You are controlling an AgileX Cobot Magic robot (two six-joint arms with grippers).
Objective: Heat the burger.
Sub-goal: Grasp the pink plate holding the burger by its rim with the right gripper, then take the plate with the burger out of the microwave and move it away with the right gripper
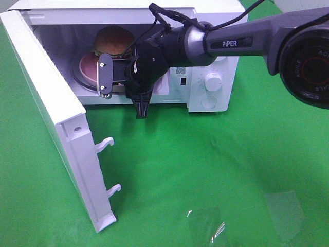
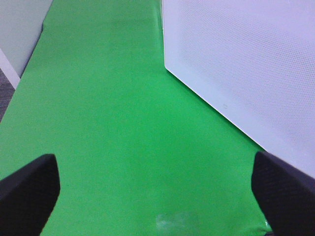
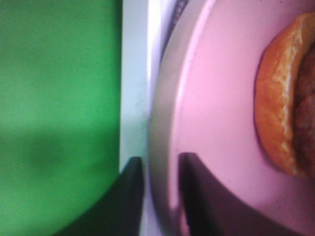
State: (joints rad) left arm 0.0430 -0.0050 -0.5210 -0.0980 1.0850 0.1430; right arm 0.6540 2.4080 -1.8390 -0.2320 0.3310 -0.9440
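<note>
The burger [image 1: 114, 40] [image 3: 285, 113] sits on a pink plate [image 1: 88, 67] [image 3: 221, 98] inside the open microwave [image 1: 213, 100]. My right gripper [image 1: 105, 77] [image 3: 161, 196] reaches into the opening at the plate's near edge. In the right wrist view its two dark fingers [image 3: 130, 196] stand close together on either side of the plate's rim, pinching it. The burger is clear of the fingers, farther in on the plate. My left gripper [image 2: 157, 196] shows only in the left wrist view, wide open over the green cloth with nothing between its fingers.
The microwave door [image 1: 51, 113] [image 2: 246, 59] swings out toward the front left, with two white latch hooks [image 1: 105, 144] on its edge. A control knob [image 1: 214, 81] is on the right panel. Green cloth [image 1: 216, 170] covers the table.
</note>
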